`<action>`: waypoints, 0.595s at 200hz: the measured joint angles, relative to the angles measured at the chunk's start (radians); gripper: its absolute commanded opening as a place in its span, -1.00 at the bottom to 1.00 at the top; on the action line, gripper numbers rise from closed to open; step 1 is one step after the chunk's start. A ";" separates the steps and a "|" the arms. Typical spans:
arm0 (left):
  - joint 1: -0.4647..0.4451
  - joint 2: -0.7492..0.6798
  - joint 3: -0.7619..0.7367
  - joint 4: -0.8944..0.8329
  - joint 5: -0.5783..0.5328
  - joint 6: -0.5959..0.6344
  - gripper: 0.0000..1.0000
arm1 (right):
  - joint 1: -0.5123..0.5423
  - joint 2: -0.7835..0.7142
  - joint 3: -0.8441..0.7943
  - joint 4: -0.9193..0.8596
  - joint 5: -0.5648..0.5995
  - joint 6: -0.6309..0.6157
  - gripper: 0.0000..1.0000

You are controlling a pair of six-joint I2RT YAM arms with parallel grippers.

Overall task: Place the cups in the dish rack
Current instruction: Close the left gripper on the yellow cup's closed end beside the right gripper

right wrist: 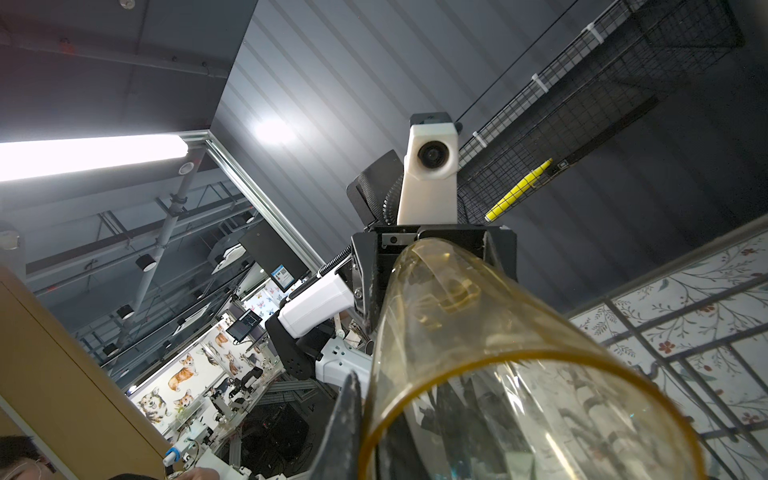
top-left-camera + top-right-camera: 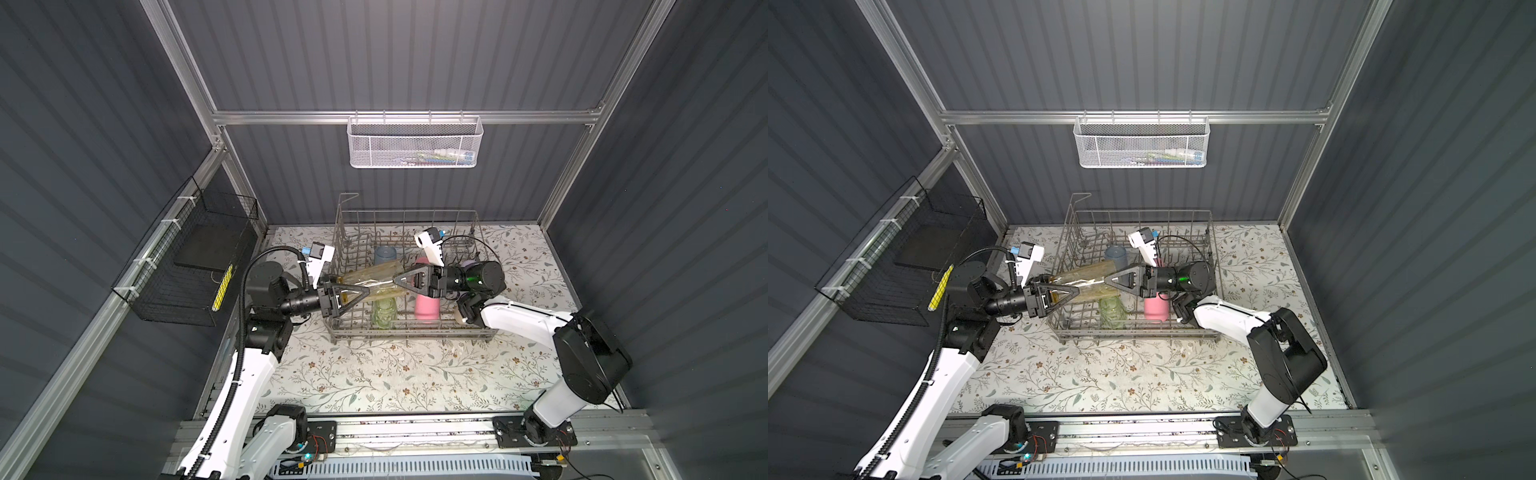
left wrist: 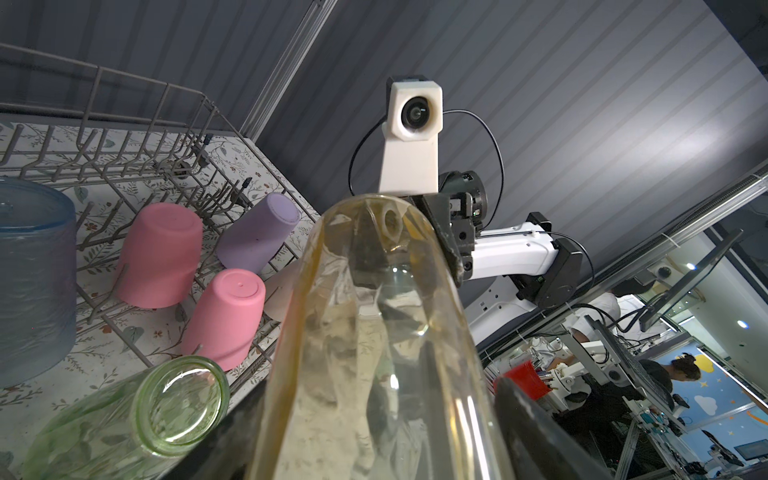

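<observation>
The clear yellow plastic cup [image 2: 374,275] lies sideways in the air, just over the big grey wire dish rack [image 2: 415,334] — one claw at each end. The right gripper [image 2: 395,281] is pinched together on the cup's wall at its open rim. The left gripper [image 2: 365,287] has its fingers wide, one on each side of the other end — I cannot tell if they squeeze it. Below, in the rack, a clear green cup [image 2: 384,313] stands upside down near a pink cup [image 2: 427,309].
</observation>
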 measured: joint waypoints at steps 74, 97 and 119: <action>0.000 0.000 0.000 0.020 -0.023 -0.007 0.32 | 0.005 0.006 0.000 0.015 0.001 0.000 -1.00; 0.000 0.000 0.000 0.020 -0.028 -0.007 0.16 | 0.005 0.010 0.000 0.021 0.003 0.000 -0.98; 0.000 0.000 0.000 0.020 -0.028 -0.007 0.08 | 0.005 0.010 0.000 0.021 0.003 0.000 -0.94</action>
